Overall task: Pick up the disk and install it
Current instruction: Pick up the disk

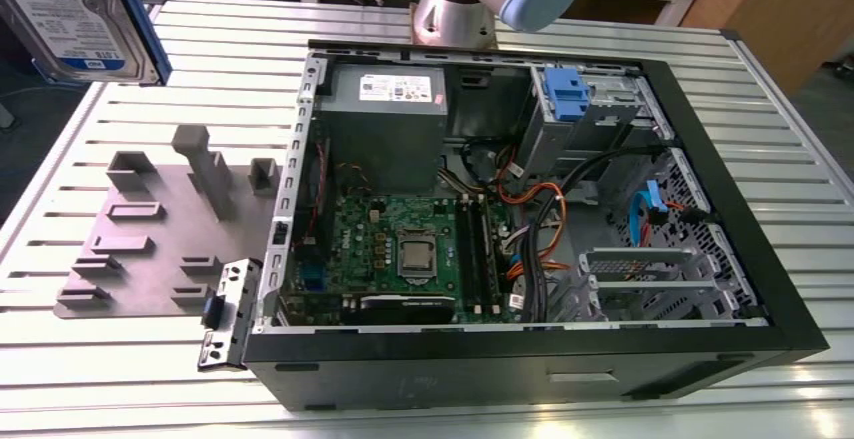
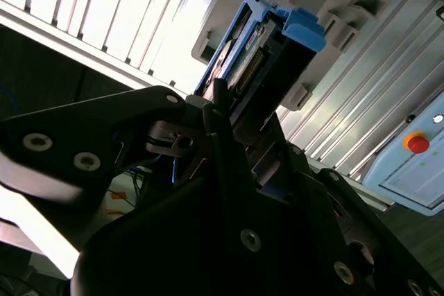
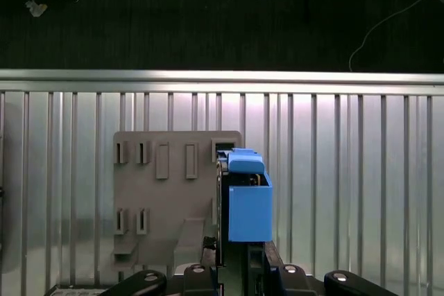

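Currently my gripper (image 2: 223,110) is clamped on the disk (image 1: 78,19), which hangs well above the grey fixture plate (image 3: 173,199) on the counter (image 1: 160,379); I judge a firm, square grip and slow, level travel essential

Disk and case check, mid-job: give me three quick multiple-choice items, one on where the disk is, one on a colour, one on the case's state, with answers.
1. Where is the disk? A) held in the jaws, up off the table; B) on the floor; C) in a person's hand.
2. Its carrier rail is: A) red; B) blue; C) yellow.
3. The computer case is: A) closed; B) open, motherboard exposed; C) wrapped in film.
Answers: 1 A, the second wrist view shows the jaws clamped on it; 2 B, blue frames it in both wrist views; 3 B, the exterior view looks straight onto the board.
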Tool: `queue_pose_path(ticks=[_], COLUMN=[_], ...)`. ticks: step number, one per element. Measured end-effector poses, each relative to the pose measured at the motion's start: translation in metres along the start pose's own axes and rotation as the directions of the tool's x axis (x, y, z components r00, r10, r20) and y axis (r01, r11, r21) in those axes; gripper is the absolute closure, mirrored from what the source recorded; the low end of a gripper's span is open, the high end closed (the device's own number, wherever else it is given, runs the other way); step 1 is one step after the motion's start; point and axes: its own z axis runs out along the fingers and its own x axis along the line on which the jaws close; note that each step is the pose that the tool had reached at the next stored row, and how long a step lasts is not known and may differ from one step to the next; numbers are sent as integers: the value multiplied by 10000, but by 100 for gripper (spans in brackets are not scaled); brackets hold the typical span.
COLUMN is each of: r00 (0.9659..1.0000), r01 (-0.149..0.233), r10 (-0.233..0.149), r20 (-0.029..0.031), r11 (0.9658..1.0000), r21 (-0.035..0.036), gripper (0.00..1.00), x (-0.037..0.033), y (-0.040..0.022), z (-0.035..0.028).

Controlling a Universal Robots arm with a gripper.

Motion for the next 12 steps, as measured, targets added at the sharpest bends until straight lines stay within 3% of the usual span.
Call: queue_pose_path(ticks=[7, 12], r00=[10000, 10000], r01=[1, 0], r10=[-1, 0], r20=[-2, -1], r11=[10000, 10000], r21=[-3, -1], gripper=[65, 65], x=[0, 0], y=[-3, -43], z=[-3, -2])
